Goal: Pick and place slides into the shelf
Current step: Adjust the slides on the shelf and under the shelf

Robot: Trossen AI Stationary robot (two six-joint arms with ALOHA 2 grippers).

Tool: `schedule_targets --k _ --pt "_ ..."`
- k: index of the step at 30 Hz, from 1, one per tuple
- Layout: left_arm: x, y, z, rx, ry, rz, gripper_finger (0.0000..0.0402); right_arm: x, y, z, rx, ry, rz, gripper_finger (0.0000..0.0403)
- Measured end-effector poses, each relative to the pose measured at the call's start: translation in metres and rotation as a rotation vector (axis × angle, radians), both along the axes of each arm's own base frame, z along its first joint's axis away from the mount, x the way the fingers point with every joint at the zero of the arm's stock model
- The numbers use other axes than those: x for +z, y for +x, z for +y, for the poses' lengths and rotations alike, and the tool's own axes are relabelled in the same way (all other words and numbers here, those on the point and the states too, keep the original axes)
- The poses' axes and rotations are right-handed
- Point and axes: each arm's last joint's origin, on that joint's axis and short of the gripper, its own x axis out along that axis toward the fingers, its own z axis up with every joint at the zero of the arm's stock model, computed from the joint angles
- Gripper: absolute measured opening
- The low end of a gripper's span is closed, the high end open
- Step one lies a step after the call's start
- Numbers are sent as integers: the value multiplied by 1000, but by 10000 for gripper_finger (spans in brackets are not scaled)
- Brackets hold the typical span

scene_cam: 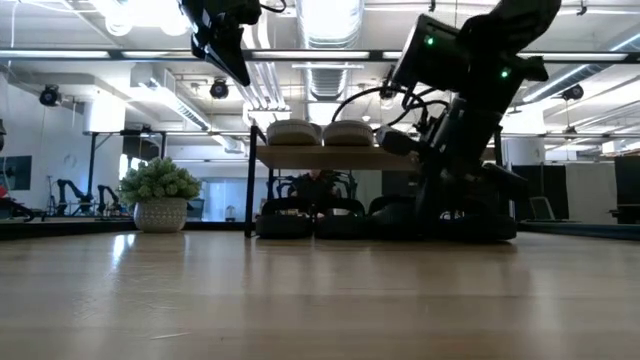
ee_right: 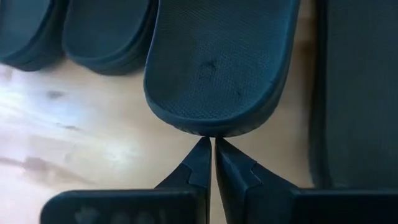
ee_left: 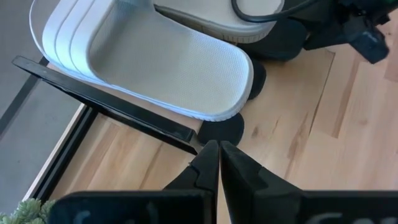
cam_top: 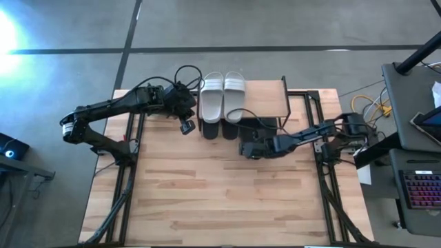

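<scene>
White slides (cam_top: 222, 93) lie on the shelf (cam_top: 265, 96) at upper centre; we note black slides (scene_cam: 315, 220) beneath. Right gripper (ee_right: 208, 163) fingers clenched against a black heel; left gripper (ee_left: 219, 163) fingers clenched, empty.

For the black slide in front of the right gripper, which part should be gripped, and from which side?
Judging by the right wrist view, grip the rounded heel edge of the black slide, coming from the table's open side. That end faces the right gripper and its rim looks thin enough to pinch; other black slides flank its sides.
</scene>
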Motion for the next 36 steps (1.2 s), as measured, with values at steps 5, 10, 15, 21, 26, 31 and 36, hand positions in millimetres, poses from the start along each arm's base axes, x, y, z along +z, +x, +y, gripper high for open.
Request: schedule_targets --k 5,10,15,21,26,31,36 --pt "0 0 0 0 0 0 0 -7 1 -10 1 4 37 13" --pt "0 0 0 1 0 0 0 -13 6 -19 64 -19 54 13" --pt "0 0 0 1 0 0 0 -12 7 -26 75 -52 61 13" --pt "0 0 0 2 -1 0 0 -11 7 -28 58 -89 61 13" --pt "0 0 0 2 -1 0 0 -9 7 -26 102 -66 59 13" --pt "0 0 0 2 -1 0 0 3 6 -11 164 -99 29 13" --pt "0 0 0 3 -2 0 0 25 -7 5 183 -155 24 13"
